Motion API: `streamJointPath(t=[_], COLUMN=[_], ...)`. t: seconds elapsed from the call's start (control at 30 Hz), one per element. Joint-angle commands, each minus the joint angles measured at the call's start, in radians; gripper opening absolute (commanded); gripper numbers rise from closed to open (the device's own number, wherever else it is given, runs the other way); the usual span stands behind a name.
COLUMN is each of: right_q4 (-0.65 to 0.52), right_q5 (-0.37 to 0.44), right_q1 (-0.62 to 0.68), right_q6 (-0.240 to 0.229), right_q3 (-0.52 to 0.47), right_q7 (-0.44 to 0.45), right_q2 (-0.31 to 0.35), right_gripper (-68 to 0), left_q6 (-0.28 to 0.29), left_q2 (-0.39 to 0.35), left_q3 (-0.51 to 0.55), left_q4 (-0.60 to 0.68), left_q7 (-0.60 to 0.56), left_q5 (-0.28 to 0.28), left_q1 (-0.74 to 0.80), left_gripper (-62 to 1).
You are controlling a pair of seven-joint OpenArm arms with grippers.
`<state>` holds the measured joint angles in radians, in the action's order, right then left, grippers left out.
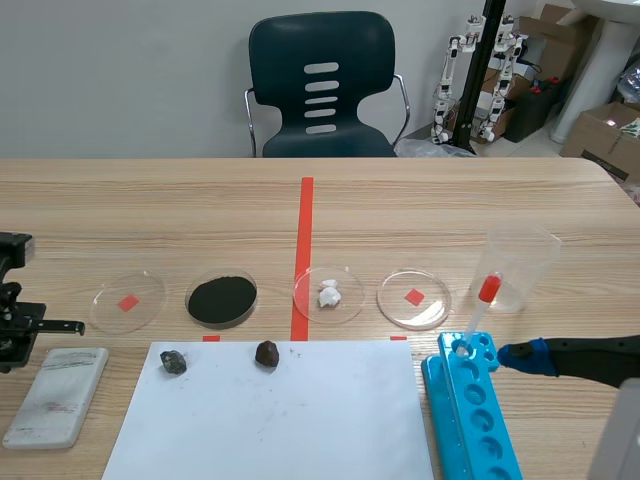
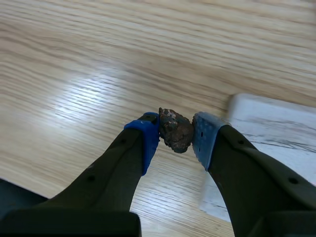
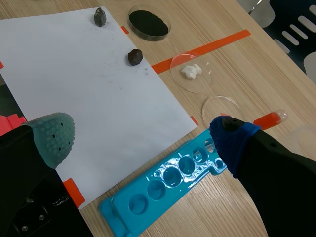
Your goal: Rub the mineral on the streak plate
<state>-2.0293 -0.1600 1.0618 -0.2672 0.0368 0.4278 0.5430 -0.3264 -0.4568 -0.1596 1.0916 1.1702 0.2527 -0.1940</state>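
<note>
Mineral (image 2: 175,131): reddish-brown lump, pinched between blue pads, just beside white streak plate (image 2: 276,143).
Left gripper (image 2: 176,139): clamped on mineral, over wood table (image 2: 98,74).
Right gripper (image 3: 142,136): fingers wide apart, holding nothing, near blue rack.

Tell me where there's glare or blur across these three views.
Left wrist view: a pale glare patch lies on the table beside the left gripper. The mineral it grips is sharp, and the streak plate next to it looks soft. Scene view: even light, no strong glare. Right wrist view: the paper is crisp and evenly lit.
</note>
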Motion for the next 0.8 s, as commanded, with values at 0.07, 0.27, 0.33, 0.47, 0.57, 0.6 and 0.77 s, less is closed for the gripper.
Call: streamJointPath(t=[0.07,0.27,0.33,0.47,0.57,0.6,0.77], right_q4=[-0.027,-0.027,-0.027,-0.027,-0.027,-0.027,-0.027], right_q5=[0.010,0.010,0.010,0.010,0.010,0.010,0.010], right_q1=[-0.001,-0.001,-0.001,-0.001,-0.001,-0.001,-0.001], right_q6=[0.005,0.005,0.005,0.005,0.005,0.005,0.005], right_q3=[-0.003,-0.003,-0.003,-0.003,-0.003,-0.003,-0.003], right_q7=[0.015,0.015,0.015,0.015,0.015,0.015,0.015], right_q2=[0.000,0.000,0.000,0.000,0.000,0.000,0.000], right_gripper=[-10.6,-10.6,-10.6,-10.6,-10.6,-10.6,-10.6], left_q6=[-0.002,-0.002,-0.002,-0.001,0.001,0.002,0.007], left_q2=[-0.018,-0.037,-0.046,-0.057,-0.062,-0.063,-0.067], left_q3=[0.001,0.001,0.001,0.001,0.001,0.001,0.001], left_q4=[0.004,0.005,0.005,0.011,0.025,0.034,0.090], left_q7=[-0.010,-0.030,-0.043,-0.077,-0.114,-0.129,-0.193], left_q5=[-0.014,-0.002,0.019,0.070,0.108,0.115,0.136], left_q1=[-0.003,-0.002,-0.001,0.013,0.034,0.044,0.097], left_gripper=[-47.9,-47.9,-47.9,-47.9,-47.9,-47.9,-47.9])
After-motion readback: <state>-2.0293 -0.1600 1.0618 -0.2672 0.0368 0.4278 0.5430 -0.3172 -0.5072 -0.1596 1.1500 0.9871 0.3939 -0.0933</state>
